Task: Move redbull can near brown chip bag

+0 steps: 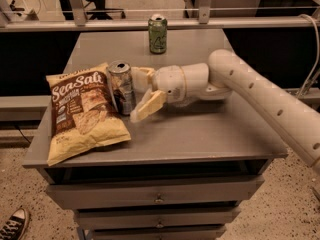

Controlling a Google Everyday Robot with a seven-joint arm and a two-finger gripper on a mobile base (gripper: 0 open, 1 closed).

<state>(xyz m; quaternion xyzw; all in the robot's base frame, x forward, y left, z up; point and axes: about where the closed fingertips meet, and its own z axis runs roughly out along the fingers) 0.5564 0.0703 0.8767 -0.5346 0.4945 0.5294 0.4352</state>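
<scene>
The redbull can (121,87) stands upright on the grey cabinet top (200,134), its left side touching the right edge of the brown chip bag (80,111). The bag lies flat at the front left, brown above and yellow below, with white "Sea Salt" lettering. My gripper (138,95) reaches in from the right, just right of the can. Its fingers are spread wider than the can, one finger (148,105) in front and one (144,74) behind it. The can stands on its own and the gripper is open.
A shorter green can (158,33) stands at the back edge of the cabinet top. Rails run behind it. My white arm (260,101) crosses the right side. Drawers (157,196) sit below the front edge. A shoe (12,224) is on the floor at lower left.
</scene>
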